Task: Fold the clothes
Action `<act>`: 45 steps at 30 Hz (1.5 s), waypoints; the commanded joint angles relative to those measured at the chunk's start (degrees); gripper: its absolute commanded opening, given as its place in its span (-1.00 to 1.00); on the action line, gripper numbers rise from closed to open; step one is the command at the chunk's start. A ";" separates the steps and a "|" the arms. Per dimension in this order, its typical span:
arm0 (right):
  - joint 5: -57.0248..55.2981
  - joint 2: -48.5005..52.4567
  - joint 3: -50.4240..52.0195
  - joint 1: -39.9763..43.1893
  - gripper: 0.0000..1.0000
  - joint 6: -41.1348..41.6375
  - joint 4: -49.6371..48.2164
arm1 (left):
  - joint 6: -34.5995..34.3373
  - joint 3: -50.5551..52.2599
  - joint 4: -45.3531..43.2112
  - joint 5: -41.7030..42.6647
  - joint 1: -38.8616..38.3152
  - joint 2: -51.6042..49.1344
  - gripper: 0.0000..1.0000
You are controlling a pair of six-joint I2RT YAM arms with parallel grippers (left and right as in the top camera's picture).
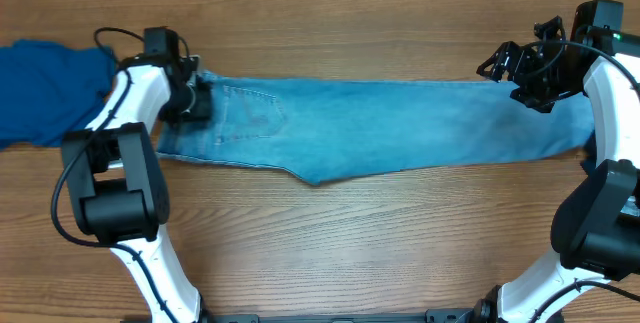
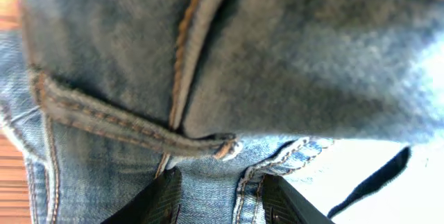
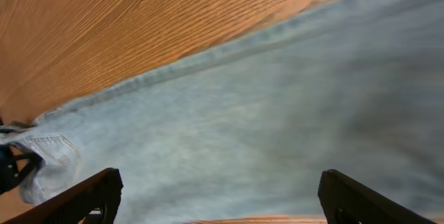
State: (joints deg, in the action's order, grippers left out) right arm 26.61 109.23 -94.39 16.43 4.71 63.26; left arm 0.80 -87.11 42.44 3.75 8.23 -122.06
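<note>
The pale-blue jeans (image 1: 380, 128) lie stretched out flat across the table, waistband at the left and leg ends at the right. My left gripper (image 1: 195, 103) is at the waistband end. In the left wrist view its fingers (image 2: 156, 200) have stitched denim (image 2: 312, 57) filling the gap between them, part open at the waistband edge. My right gripper (image 1: 530, 78) hovers over the leg end, and the right wrist view shows its jaws wide open above the pale denim (image 3: 277, 113) with nothing between them. A royal-blue garment (image 1: 45, 88) lies bunched at the far left.
The wooden table (image 1: 350, 233) shows bare in front of and behind the jeans. Both arm bases stand at the front corners, left (image 1: 110, 193) and right (image 1: 600, 223). The royal-blue garment lies just left of the left arm.
</note>
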 commanded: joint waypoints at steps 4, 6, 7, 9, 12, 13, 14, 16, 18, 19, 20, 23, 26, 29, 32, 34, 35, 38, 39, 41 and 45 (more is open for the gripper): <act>0.48 -0.94 -0.94 0.00 0.89 -0.13 1.64 | -1.68 -0.09 -0.90 -6.56 11.50 -2.56 -0.20; -0.61 -0.90 -0.76 -0.20 0.88 -0.24 2.25 | -1.60 -0.09 -0.28 -6.14 12.50 -2.56 -0.23; -1.90 -0.90 -0.55 -0.35 0.86 -0.24 2.23 | -1.40 -0.09 -0.04 -6.51 12.79 -2.58 -0.23; -4.83 -0.83 0.17 -0.74 0.79 -0.02 1.75 | -1.31 -0.09 -0.02 -6.47 12.76 -2.56 -0.23; -7.10 0.26 0.81 -1.09 0.60 -0.04 0.83 | -1.20 -0.09 -0.02 -6.38 12.00 -2.56 -0.23; -7.08 1.07 0.81 -1.09 0.57 -0.02 0.46 | -1.20 -0.09 -0.02 -6.14 11.58 -2.56 -0.23; -7.04 1.95 0.81 -1.09 0.55 0.20 0.02 | -1.20 -0.09 -0.04 -5.81 11.19 -2.56 -0.23; -7.06 3.91 0.81 -1.09 0.54 0.48 -1.27 | -1.20 -0.09 -0.07 -5.60 10.25 -2.56 -0.21; -7.02 6.08 0.81 -1.09 0.54 1.51 -2.71 | -1.20 -0.09 -0.11 -5.64 9.25 -2.56 -0.21; -7.08 7.50 0.81 -1.09 0.54 1.46 -3.48 | -1.20 -0.09 -0.13 -5.64 8.85 -2.56 -0.20; -7.06 8.74 0.81 -1.09 0.54 1.46 -3.91 | -1.20 -0.09 -0.11 -5.64 8.41 -2.56 -0.18; -7.10 11.28 0.81 -1.09 0.54 1.44 -5.20 | -2.23 -0.09 0.00 -5.62 7.63 -2.56 -0.17; -7.74 12.59 0.81 -1.09 0.54 1.46 -6.75 | -2.73 -0.09 0.26 -5.60 7.15 -2.56 -0.17; -14.10 14.03 0.81 -0.83 0.54 1.49 -7.67 | -2.75 -0.09 0.76 -5.60 6.99 -2.56 -0.17; -18.03 14.29 0.81 0.31 0.54 1.46 -7.34 | -2.73 -0.09 1.14 -5.60 7.02 -2.56 -0.12; -18.69 14.29 0.81 1.55 0.54 1.44 -7.43 | -2.73 -0.09 1.38 -5.55 6.99 -2.56 -0.11; -18.93 14.29 0.81 2.32 0.54 1.46 -7.50 | -2.73 -0.09 1.46 -5.53 6.99 -2.56 -0.12; -18.99 14.29 0.79 4.57 0.54 1.46 -7.41 | -2.73 -0.11 1.64 -5.40 7.02 -2.56 -0.10; -18.97 14.29 0.79 5.46 0.54 1.44 -7.34 | -2.73 -0.13 1.73 -5.40 7.02 -2.56 -0.07; -18.93 14.27 0.61 6.49 0.57 1.05 -7.23 | -2.73 -0.72 2.89 -5.29 7.02 -2.54 -0.02; -18.58 13.29 -1.70 7.13 0.69 0.81 -5.35 | -2.73 -6.75 9.42 -2.54 7.08 -2.54 -0.03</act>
State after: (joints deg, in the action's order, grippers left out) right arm 8.29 122.65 -93.65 24.01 5.98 57.06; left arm -1.54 -89.23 47.72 -4.80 16.99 -122.45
